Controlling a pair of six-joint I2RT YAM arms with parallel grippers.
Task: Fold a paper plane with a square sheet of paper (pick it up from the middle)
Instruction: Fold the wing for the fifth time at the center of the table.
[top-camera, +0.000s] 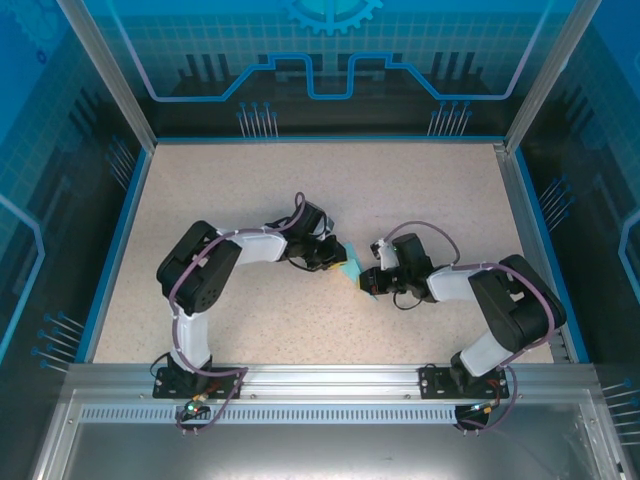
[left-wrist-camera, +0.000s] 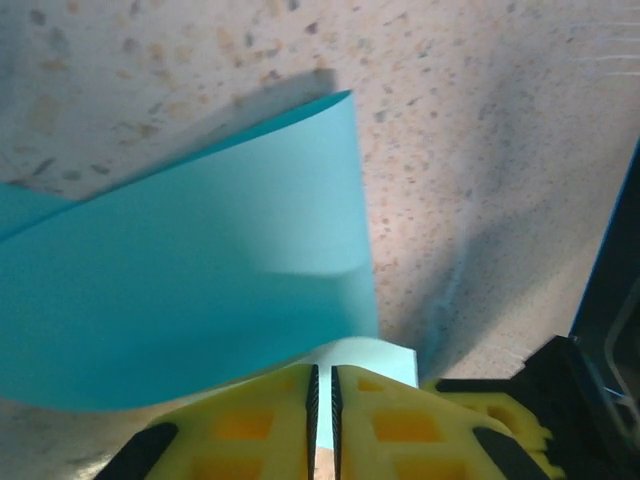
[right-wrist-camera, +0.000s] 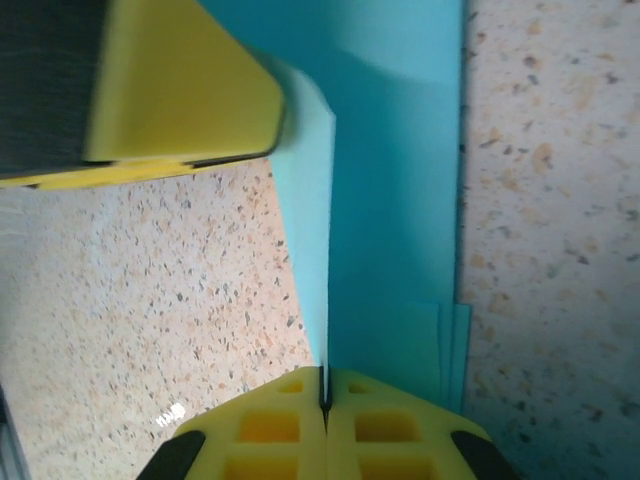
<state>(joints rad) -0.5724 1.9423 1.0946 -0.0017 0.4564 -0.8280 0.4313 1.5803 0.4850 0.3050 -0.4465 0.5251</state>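
The light cyan sheet of paper (top-camera: 351, 270) hangs between both grippers at the table's middle, folded and curved. In the left wrist view the paper (left-wrist-camera: 200, 280) bows upward past my left gripper (left-wrist-camera: 322, 368), whose jaws stand a narrow slit apart, with a pale flap behind the slit. In the right wrist view my right gripper (right-wrist-camera: 325, 372) is shut on an upright fold of the paper (right-wrist-camera: 400, 200), with layered edges to its right. A yellow finger (right-wrist-camera: 180, 90) of the left gripper touches the paper's far end. I cannot tell whether it has the paper plane's shape.
The speckled beige table (top-camera: 250, 180) is bordered by a blue rim and dark, blue-patterned walls. The left gripper (top-camera: 338, 262) and right gripper (top-camera: 366, 282) almost meet tip to tip. An aluminium rail (top-camera: 320, 378) runs along the near edge by both bases.
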